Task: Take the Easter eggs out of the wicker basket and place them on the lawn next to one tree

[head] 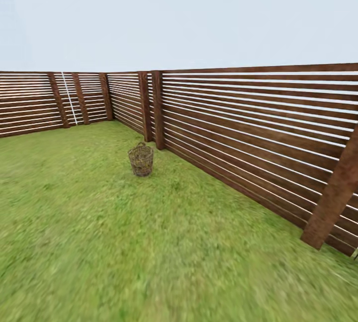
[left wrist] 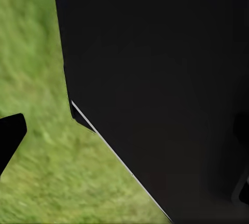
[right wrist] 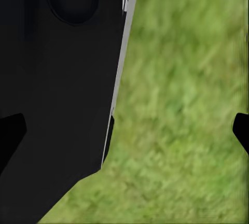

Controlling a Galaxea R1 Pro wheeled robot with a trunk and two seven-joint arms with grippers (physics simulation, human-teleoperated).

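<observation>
In the head view the tan wicker basket (head: 141, 159) stands upright on the lawn (head: 89, 242), a few metres ahead and close to a fence post. From this distance the Easter eggs are hidden inside its weave. The tree is out of view. In the right wrist view my right gripper (right wrist: 124, 133) is open, one dark fingertip (right wrist: 10, 130) at each edge, above grass and beside the robot's black body (right wrist: 57, 94). In the left wrist view my left gripper (left wrist: 124, 156) is open too, with a fingertip (left wrist: 9, 136) over the grass.
A brown horizontal-slat wooden fence (head: 258, 133) runs along the right and across the back, with a thick post (head: 330, 198) near the right. Open grass stretches between me and the basket and off to the left.
</observation>
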